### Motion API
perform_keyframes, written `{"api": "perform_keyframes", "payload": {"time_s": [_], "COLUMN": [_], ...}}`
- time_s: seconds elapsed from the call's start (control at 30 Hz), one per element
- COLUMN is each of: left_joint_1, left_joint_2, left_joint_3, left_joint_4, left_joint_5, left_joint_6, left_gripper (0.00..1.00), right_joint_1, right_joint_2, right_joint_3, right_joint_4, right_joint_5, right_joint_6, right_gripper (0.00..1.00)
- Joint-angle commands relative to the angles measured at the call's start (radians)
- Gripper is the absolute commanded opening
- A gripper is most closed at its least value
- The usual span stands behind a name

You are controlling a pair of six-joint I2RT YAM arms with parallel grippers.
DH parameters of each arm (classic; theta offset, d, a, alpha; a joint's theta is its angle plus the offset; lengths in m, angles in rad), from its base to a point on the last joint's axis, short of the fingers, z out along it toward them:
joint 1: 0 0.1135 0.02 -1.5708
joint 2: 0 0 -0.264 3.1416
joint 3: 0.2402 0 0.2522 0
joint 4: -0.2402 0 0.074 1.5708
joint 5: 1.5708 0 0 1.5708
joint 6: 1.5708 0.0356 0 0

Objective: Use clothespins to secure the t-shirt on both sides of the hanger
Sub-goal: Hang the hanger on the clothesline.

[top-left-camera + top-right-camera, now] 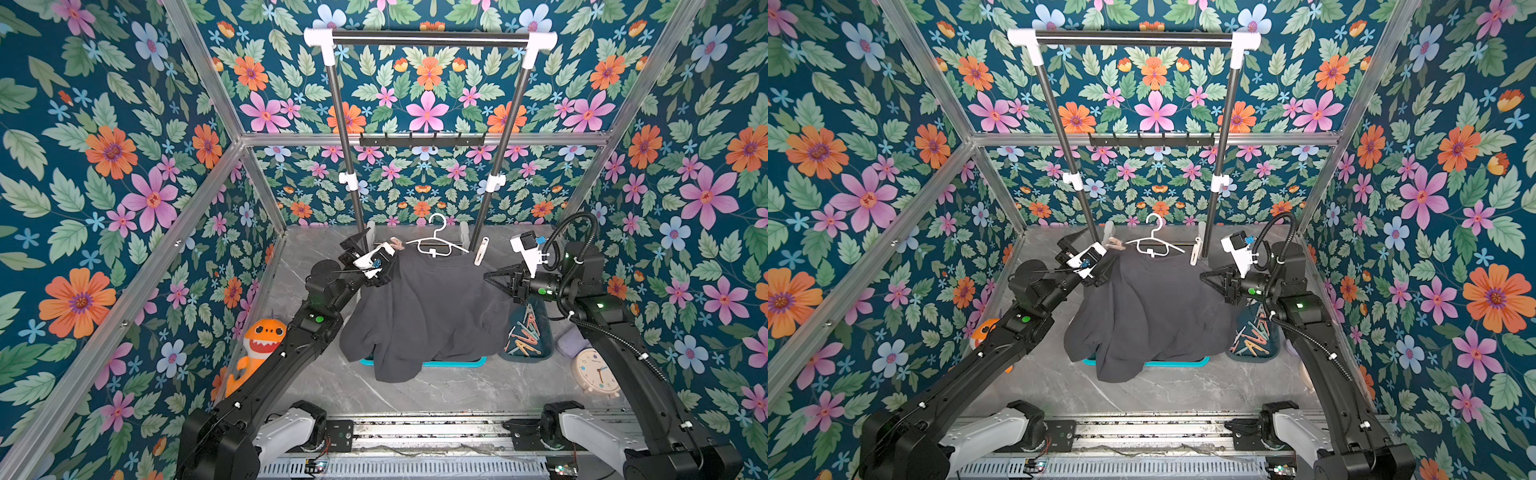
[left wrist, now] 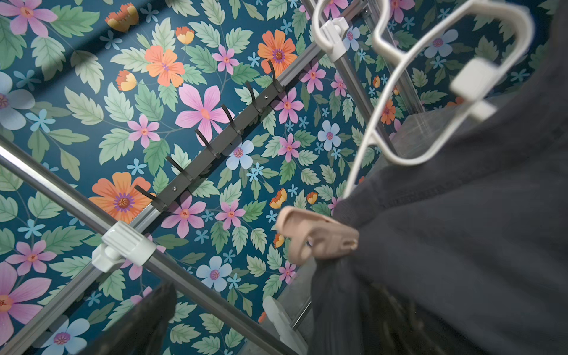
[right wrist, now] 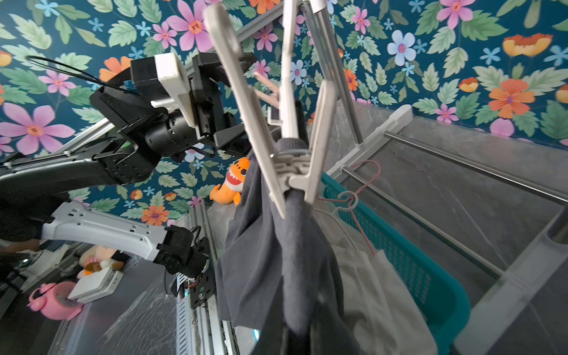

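A dark grey t-shirt (image 1: pixel 428 307) hangs on a white hanger (image 1: pixel 436 243), draped down over a basket. A tan clothespin (image 1: pixel 397 243) (image 2: pixel 316 236) is clipped on its left shoulder. A white clothespin (image 1: pixel 481 250) (image 3: pixel 295 172) grips the right shoulder. My left gripper (image 1: pixel 379 248) (image 2: pixel 270 295) stands open at the left shoulder, its fingers wide apart just short of the tan pin, one under the cloth. My right gripper (image 1: pixel 492 276) (image 3: pixel 295 341) is shut on a fold of the t-shirt below the white pin. More clothespins (image 1: pixel 524 332) lie in a dark tray.
A clothes rack (image 1: pixel 428 38) with two slanted poles stands behind the hanger. A teal basket (image 1: pixel 457 362) sits under the shirt. An orange plush (image 1: pixel 259 345) lies at the left wall. A clock (image 1: pixel 594 372) stands at the right. A hook rail (image 1: pixel 422 141) is on the back wall.
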Motion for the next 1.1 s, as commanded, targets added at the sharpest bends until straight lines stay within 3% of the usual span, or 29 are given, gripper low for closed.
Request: {"api": "perform_keyframes", "payload": {"time_s": [0.0, 0.3, 0.57, 0.83, 1.07], "left_joint_1": [-0.001, -0.001, -0.001, -0.001, -0.001], "left_joint_2": [-0.010, -0.032, -0.005, 0.017, 0.024], "left_joint_3": [0.007, 0.018, 0.148, 0.203, 0.214], "left_joint_4": [0.020, -0.029, -0.157, -0.238, -0.252], "left_joint_5": [-0.027, -0.105, -0.185, -0.172, -0.137], "left_joint_6": [-0.015, -0.088, -0.238, -0.453, -0.513], "left_gripper": [1.00, 1.00, 1.00, 1.00, 1.00], "right_joint_1": [0.007, 0.026, 0.065, 0.091, 0.116], "right_joint_2": [-0.020, -0.035, -0.001, 0.023, 0.049], "right_joint_3": [0.033, 0.174, 0.319, 0.457, 0.536], "right_joint_4": [-0.010, -0.141, -0.214, -0.190, -0.116], "right_joint_5": [0.069, 0.160, 0.341, 0.379, 0.434], "right_joint_6": [0.062, 0.069, 0.150, 0.241, 0.241], "right_gripper": [0.00, 0.00, 0.00, 0.00, 0.00]}}
